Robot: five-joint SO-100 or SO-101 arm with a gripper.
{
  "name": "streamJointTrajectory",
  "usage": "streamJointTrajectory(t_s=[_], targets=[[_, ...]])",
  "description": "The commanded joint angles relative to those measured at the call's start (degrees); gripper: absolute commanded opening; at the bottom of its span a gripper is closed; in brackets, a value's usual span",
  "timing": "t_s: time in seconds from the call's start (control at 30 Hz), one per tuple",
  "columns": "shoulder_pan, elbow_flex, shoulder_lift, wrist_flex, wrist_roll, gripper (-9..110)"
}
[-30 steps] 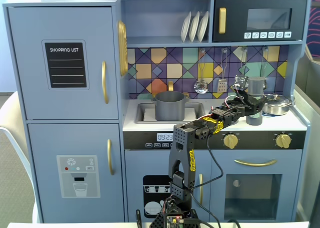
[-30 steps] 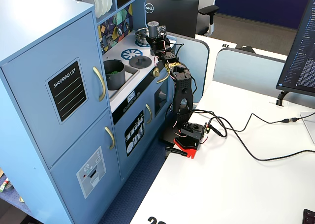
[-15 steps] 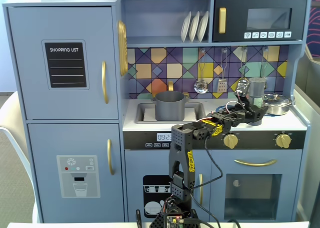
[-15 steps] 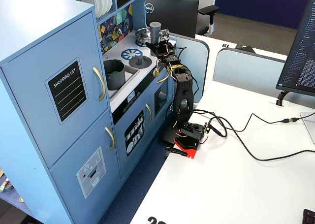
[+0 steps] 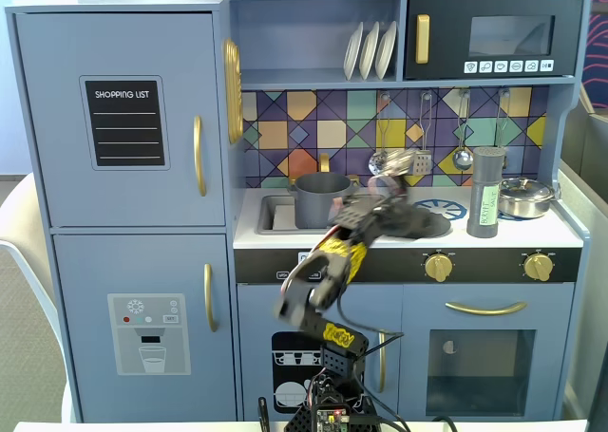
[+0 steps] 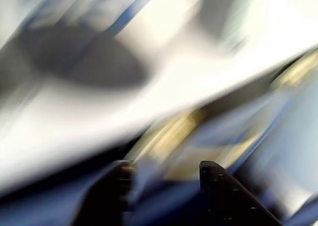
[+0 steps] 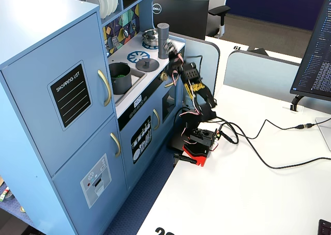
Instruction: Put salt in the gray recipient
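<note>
1. The salt shaker (image 5: 486, 193) stands upright near the right end of the white toy kitchen counter (image 5: 256, 234), toward the front edge. Nothing touches it.
2. In the other fixed view the same salt shaker (image 7: 163, 40) stands at the far end of the counter.
3. The gray pot (image 5: 319, 199) sits in the sink at the left end of the counter. From the side, the pot (image 7: 120, 77) is open on top.
4. A shiny silver pan (image 5: 525, 197) sits just right of the shaker, by the back right corner.
5. A flat gray lid (image 7: 147, 64) lies on the counter between the pot and the shaker.
6. The robot arm (image 5: 323, 280) reaches up over the front edge near the middle. It looks blurry.
7. The claw (image 5: 404, 218) is over the counter, between the pot and the shaker.
8. In the wrist view the claw (image 6: 166, 179) has a gap between its two dark fingers (image 6: 214, 184), so it is spread and holds nothing.
</note>
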Motion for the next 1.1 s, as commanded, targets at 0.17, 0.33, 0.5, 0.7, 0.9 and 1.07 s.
streamJointTrajectory(t_s=[0.17, 0.33, 0.5, 0.7, 0.9, 1.07], targets=[[-35.2, 30.3, 27.2, 15.6, 9.5, 0], [-39.0, 49.1, 34.2, 8.2, 7.5, 0], [-38.7, 59.2, 35.9, 3.4, 7.5, 0], [-39.0, 59.2, 35.9, 8.9, 7.0, 0], [-38.8, 59.2, 35.9, 10.9, 8.4, 2], [-38.8, 59.2, 35.9, 10.9, 8.4, 3]])
